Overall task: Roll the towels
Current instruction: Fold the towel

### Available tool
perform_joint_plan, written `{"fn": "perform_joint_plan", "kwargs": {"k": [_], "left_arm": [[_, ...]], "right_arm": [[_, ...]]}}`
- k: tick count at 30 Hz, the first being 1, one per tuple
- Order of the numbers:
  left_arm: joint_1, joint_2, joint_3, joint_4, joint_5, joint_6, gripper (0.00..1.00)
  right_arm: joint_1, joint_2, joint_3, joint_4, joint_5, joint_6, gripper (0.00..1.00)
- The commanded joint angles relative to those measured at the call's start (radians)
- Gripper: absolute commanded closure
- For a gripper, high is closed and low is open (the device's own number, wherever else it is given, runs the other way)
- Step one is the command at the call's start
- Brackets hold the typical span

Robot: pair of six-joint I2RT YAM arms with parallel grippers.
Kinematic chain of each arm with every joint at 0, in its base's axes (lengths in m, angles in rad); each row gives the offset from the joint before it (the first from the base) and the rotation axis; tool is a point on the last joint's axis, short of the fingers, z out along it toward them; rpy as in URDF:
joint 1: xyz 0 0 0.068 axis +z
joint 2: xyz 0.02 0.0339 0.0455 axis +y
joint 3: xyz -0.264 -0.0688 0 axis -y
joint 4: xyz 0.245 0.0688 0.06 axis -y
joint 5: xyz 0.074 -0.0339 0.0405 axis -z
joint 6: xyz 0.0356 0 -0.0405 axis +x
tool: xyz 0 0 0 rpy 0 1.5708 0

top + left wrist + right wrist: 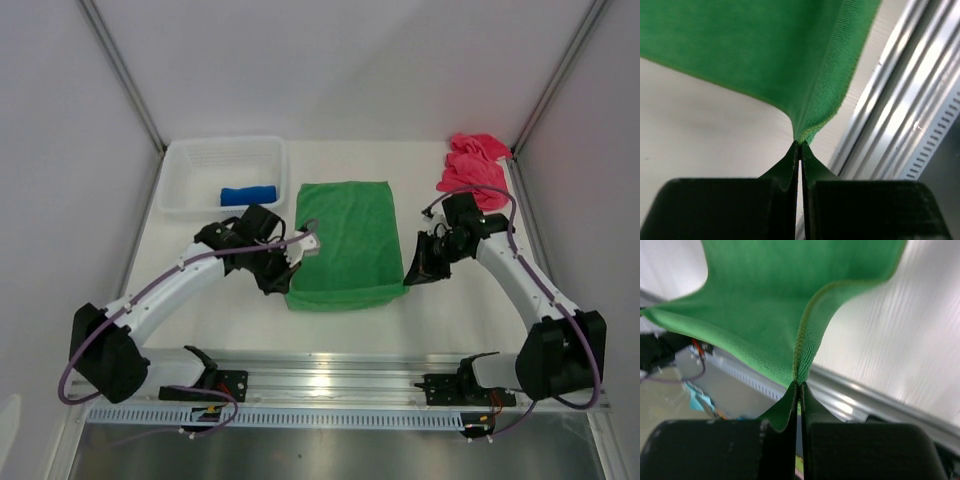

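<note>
Top external alone shows pink towel [476,165]; wrist views: left jaws, right jaws clamp green towel [755,50].

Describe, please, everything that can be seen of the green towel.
The green towel is a plain bright green cloth, soft and terry-like, with a stitched hem. It lies spread as a rectangle in the middle of the table, long side running away from the arms. The left arm's fingers are shut on its near left corner and the right arm's fingers on its near right corner, so the near edge is raised off the table; the far part looks flat.
</note>
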Motion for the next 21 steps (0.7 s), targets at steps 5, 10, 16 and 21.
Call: {"fn": "perform_joint_plan", "kwargs": {"k": [5, 10, 16, 21], "left_arm": [[0.069, 0.218, 0.258, 0.167, -0.171, -0.156, 0.99], [0.074, 0.336, 0.35, 0.243, -0.28, -0.196, 0.99], [0.108, 0.439, 0.44, 0.277, -0.361, -0.212, 0.99], [0.123, 0.427, 0.464, 0.256, -0.372, -0.167, 0.99]], "right_arm": [[-0.07, 0.266, 0.141, 0.378, 0.142, 0.069, 1.0], [-0.116, 0.419, 0.273, 0.492, 0.165, 0.104, 1.0], [-0.115, 0.545, 0.453, 0.486, 0.165, 0.101, 1.0], [-0.11, 0.512, 0.481, 0.374, 0.167, 0.055, 1.0]]}}
